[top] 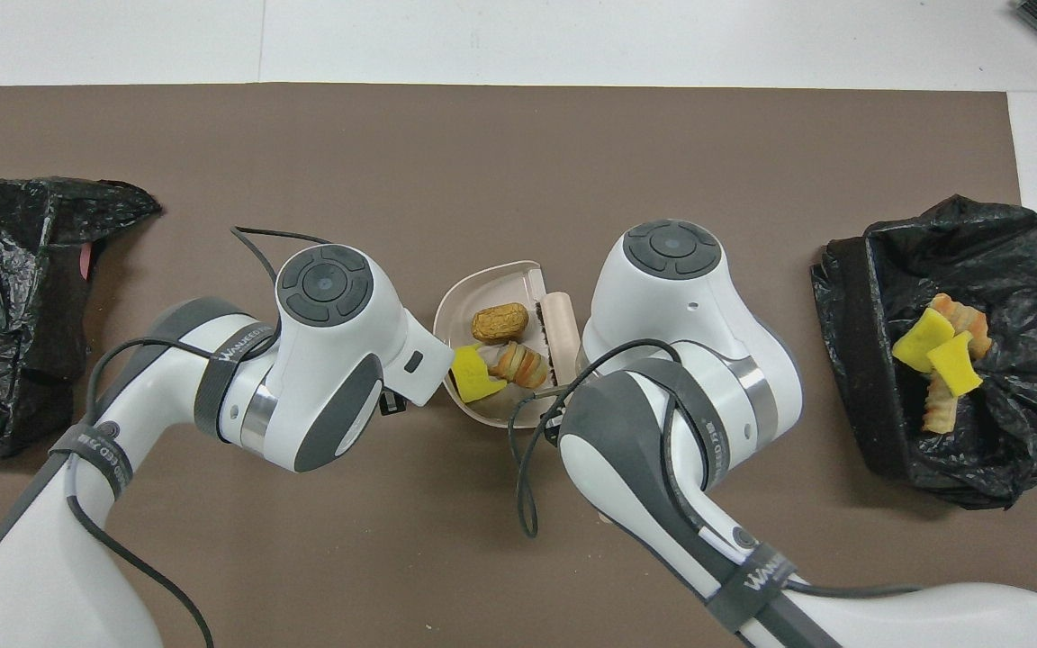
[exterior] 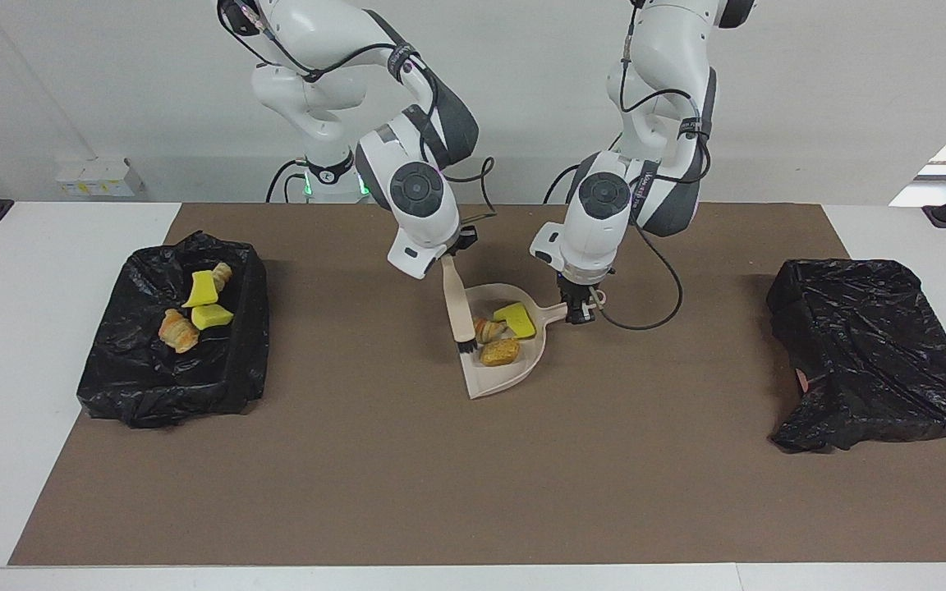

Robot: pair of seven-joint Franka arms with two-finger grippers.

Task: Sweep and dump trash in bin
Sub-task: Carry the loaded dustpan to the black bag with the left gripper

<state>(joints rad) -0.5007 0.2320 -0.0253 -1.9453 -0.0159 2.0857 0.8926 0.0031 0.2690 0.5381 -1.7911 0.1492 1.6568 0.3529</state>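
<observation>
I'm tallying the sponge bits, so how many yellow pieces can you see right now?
3. One yellow sponge piece lies in the dustpan; two more lie in the black-lined bin at the right arm's end. Others may be hidden.

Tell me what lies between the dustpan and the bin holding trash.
Nothing: in the facing view only bare brown mat lies between the dustpan and the bin that holds trash. The brush is already at the pan's mouth.

Brown mat (exterior: 440, 476); white box (exterior: 99, 176), maybe sockets.
</observation>
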